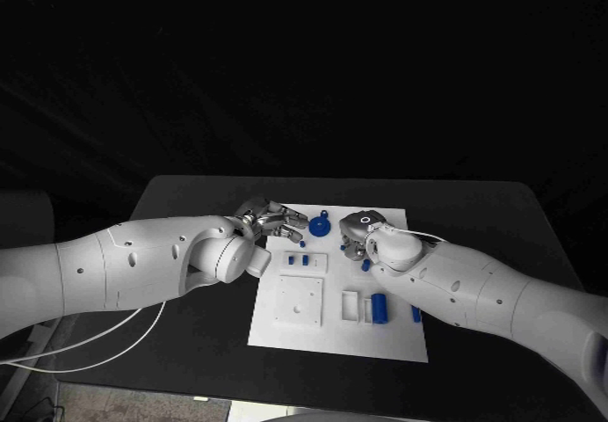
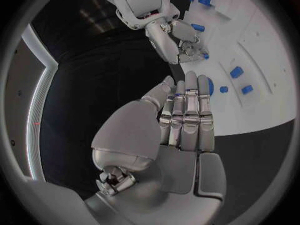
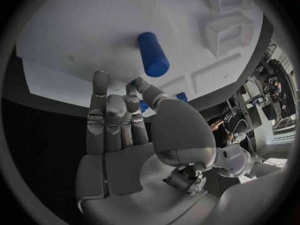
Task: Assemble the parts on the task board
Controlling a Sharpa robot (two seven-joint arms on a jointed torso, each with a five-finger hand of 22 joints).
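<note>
The white task board (image 1: 332, 338) lies in the middle of the black table. My left hand hovers over its far end, and my right hand is down at the board. My left hand (image 1: 270, 216) (image 2: 184, 117) has its fingers stretched out side by side, with nothing in them, and the fingertips are close to a round blue part (image 1: 321, 227) (image 2: 211, 87). My right hand (image 1: 358, 229) (image 3: 122, 117) (image 2: 177, 39) has thumb and a finger drawn close together. A small blue bit (image 2: 204, 56) shows at its fingertips, but whether it is held is unclear. A blue cylinder (image 3: 153, 55) lies just beyond the right fingers.
Two small blue pieces (image 1: 299, 260) sit mid-board. White raised sockets (image 1: 352, 306) stand next to a blue cylinder (image 1: 379, 306), with another small piece (image 1: 416, 313) beside them. A square plate (image 1: 301, 301) is on the board's left. A white cable (image 1: 114, 338) trails off the left arm.
</note>
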